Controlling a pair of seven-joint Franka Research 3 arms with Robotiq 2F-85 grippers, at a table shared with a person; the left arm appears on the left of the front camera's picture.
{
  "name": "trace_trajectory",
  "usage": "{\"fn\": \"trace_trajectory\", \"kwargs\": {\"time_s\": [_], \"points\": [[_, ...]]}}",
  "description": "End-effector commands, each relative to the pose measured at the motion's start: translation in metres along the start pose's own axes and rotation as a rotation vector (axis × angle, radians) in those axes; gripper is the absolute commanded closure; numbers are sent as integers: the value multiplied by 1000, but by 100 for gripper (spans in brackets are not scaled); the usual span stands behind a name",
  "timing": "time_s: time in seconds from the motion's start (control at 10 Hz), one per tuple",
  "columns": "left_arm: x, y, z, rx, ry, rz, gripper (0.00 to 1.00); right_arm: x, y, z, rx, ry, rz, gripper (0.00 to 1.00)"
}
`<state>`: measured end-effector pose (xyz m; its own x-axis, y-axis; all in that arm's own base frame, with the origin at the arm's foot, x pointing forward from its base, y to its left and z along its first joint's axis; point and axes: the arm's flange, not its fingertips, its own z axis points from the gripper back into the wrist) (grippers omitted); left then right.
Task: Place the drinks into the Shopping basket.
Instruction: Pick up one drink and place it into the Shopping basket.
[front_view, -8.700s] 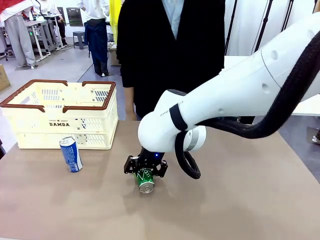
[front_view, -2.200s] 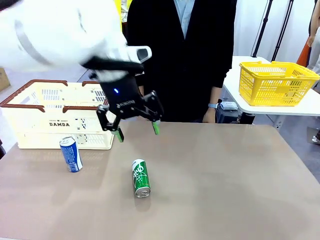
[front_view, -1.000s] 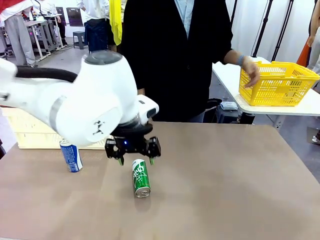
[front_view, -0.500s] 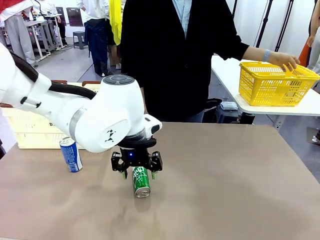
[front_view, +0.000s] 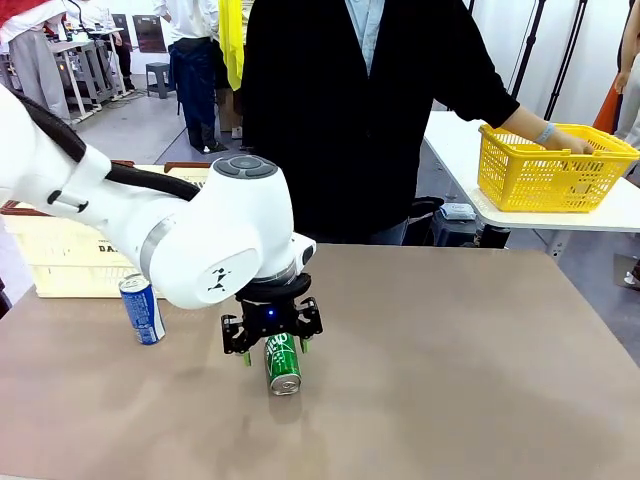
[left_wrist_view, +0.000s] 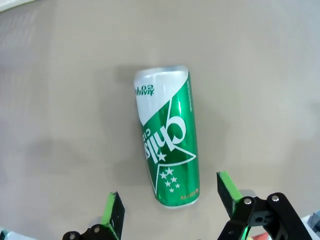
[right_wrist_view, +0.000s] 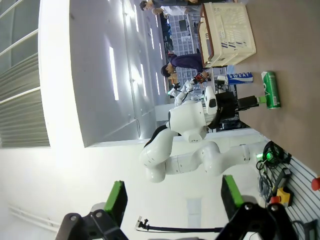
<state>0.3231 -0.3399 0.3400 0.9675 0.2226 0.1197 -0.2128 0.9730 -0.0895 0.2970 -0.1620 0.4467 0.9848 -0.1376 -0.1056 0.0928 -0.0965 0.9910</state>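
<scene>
Lying toward the near edge of the table (front_view: 480, 350), the green can (left_wrist_view: 167, 145) is straddled by the left gripper (left_wrist_view: 169, 192), jaws spread, so lowering and closing are probably needed next.

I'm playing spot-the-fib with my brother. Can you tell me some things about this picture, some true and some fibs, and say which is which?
1. The slim green metal can lies on its side on the tan table. True.
2. The left tool is squeezing the green can. False: its jaws are open, with one pad on each side of the can, not touching it.
3. The slim blue and silver can stands upright in front of the cream plastic basket. True.
4. Both cans are inside the cream basket. False: both are on the table.
5. The person's hand is at the rim of the yellow mesh basket. True.
</scene>
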Motion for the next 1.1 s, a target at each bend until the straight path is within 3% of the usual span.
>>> {"fn": "trace_trajectory", "kwargs": {"time_s": [0.0, 0.4, 0.6, 0.7, 0.8, 0.9, 1.0], "points": [[11, -13, -21, 36, -50, 18, 0, 0, 8, 1, 8, -3, -20, 0], [26, -15, -64, -12, -36, -80, 0, 0, 8, 1, 8, -3, -20, 0], [27, -13, -71, -12, -13, -67, 0, 0, 8, 1, 8, -3, -20, 0], [28, -11, -70, -28, -29, -61, 32, 0, 8, 1, 8, -3, -20, 0], [27, -11, -69, -25, -25, -60, 91, 0, 8, 1, 8, -3, -20, 0], [25, -10, -69, -27, -34, -67, 100, 0, 8, 1, 8, -3, -20, 0], [25, -11, -69, -31, -35, -72, 100, 0, 8, 1, 8, -3, -20, 0]]}}
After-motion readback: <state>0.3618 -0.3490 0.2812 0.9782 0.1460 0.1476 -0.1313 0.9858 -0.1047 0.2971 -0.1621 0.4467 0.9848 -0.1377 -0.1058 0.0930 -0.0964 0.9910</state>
